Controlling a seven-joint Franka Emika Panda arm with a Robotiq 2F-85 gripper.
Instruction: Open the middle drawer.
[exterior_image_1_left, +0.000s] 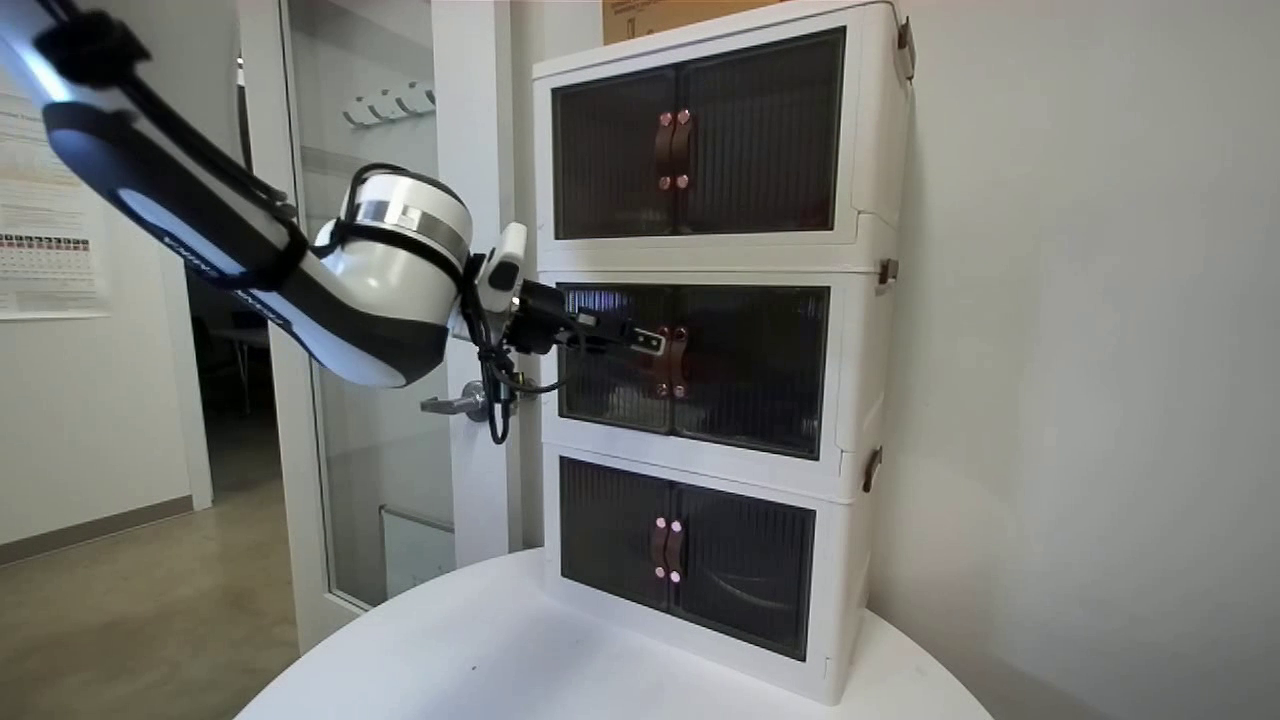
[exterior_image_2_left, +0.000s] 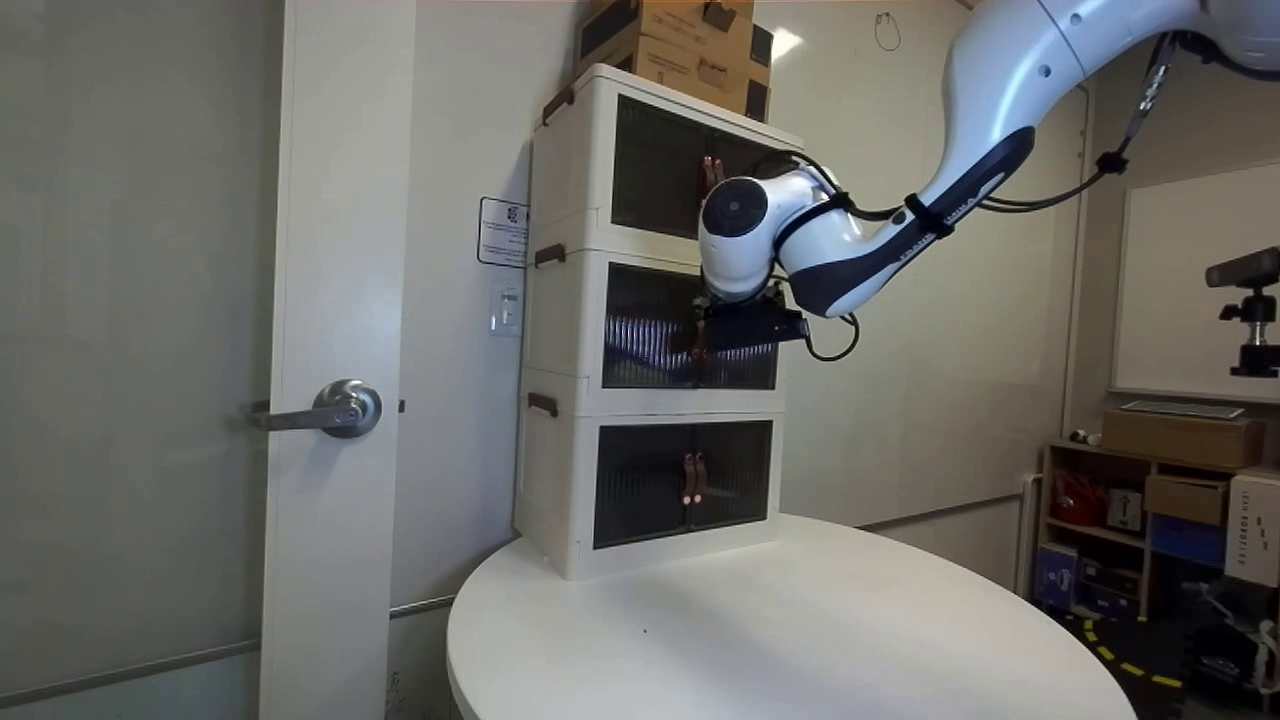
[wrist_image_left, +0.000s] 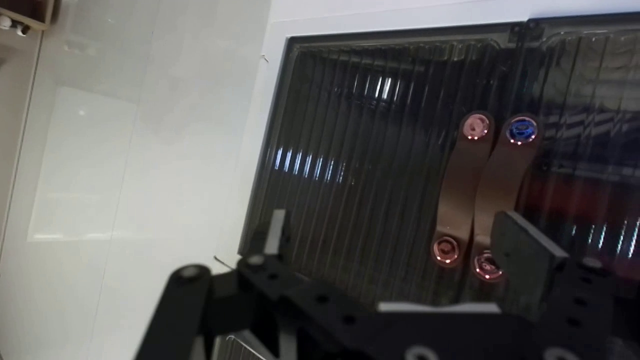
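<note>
A stack of three alike white box units stands on a round white table, and the middle drawer, a white-framed compartment with dark, smoky, ribbed see-through doors, sits between the topmost unit and the lowest unit. Its two doors look closed to me. A white-and-black jointed robot arm reaches over to it and holds the black two-fingered gripper just in front of those doors. The jaws stand spread wide, clasping nothing. In the wrist view, two brown strap handles with shiny copper-coloured studs hang side by side just beyond, and one of the fingertips overlaps the lower part of a strap; I can't tell whether they touch. In an exterior view a silver metal lever handle juts from a white door near the table, and brown cardboard boxes sit over the topmost unit.
</note>
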